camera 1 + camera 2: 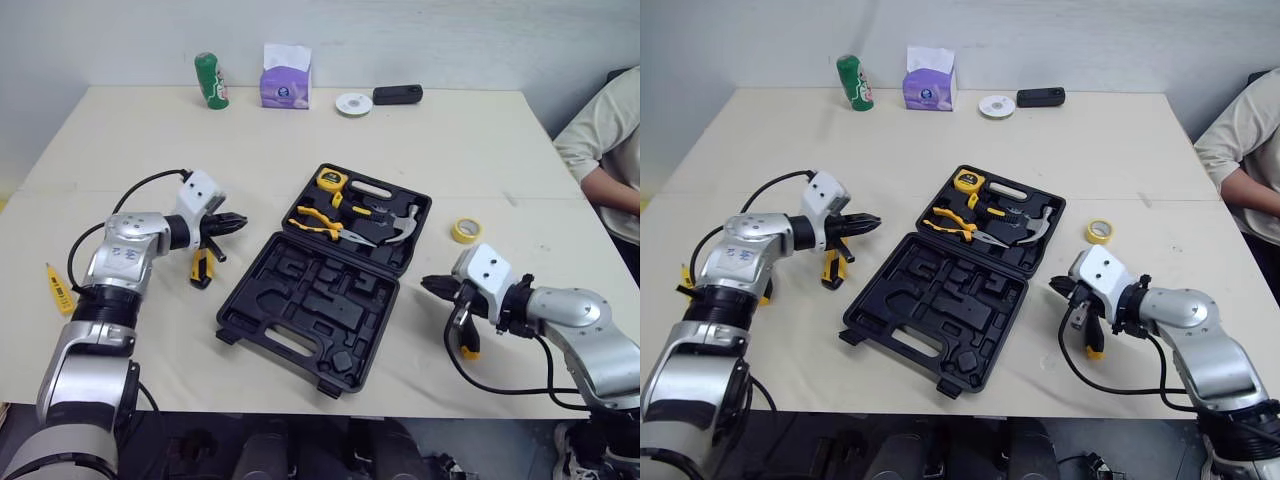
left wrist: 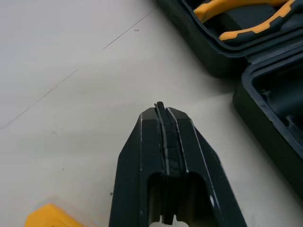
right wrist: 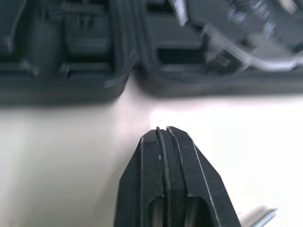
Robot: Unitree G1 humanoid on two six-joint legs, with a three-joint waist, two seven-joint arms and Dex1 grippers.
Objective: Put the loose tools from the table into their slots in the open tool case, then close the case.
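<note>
Lying open at the middle of the table (image 1: 140, 140), the black tool case (image 1: 300, 300) has both halves spread flat: the near half shows only bare moulded slots, while the far half holds a yellow tape measure (image 1: 330, 180) in its far left corner, yellow-handled pliers (image 1: 315, 222) lying across it, and a hammer (image 1: 400, 225) with its metal head toward the right side, among a few dark pieces too small to tell apart. Just left of the case the left gripper (image 1: 235, 222) hovers with its two black fingers pressed together on nothing, pointing at the case, and a black-and-yellow tool (image 1: 202, 268) lies on the table just below it. Right of the case the right gripper (image 1: 432, 285) points at the case's right edge, its fingers likewise together and holding nothing, with a yellow-handled tool (image 1: 467, 338) lying beneath the wrist. A roll of yellow tape (image 1: 466, 230) sits near the case's right corner, and a slim yellow tester (image 1: 58, 288) lies near the table's left edge. Along the far edge stand a green can (image 1: 211, 80), a tissue box (image 1: 286, 80), a white disc (image 1: 353, 103) and a black device (image 1: 397, 95), and a person (image 1: 610, 140) sits at the right
</note>
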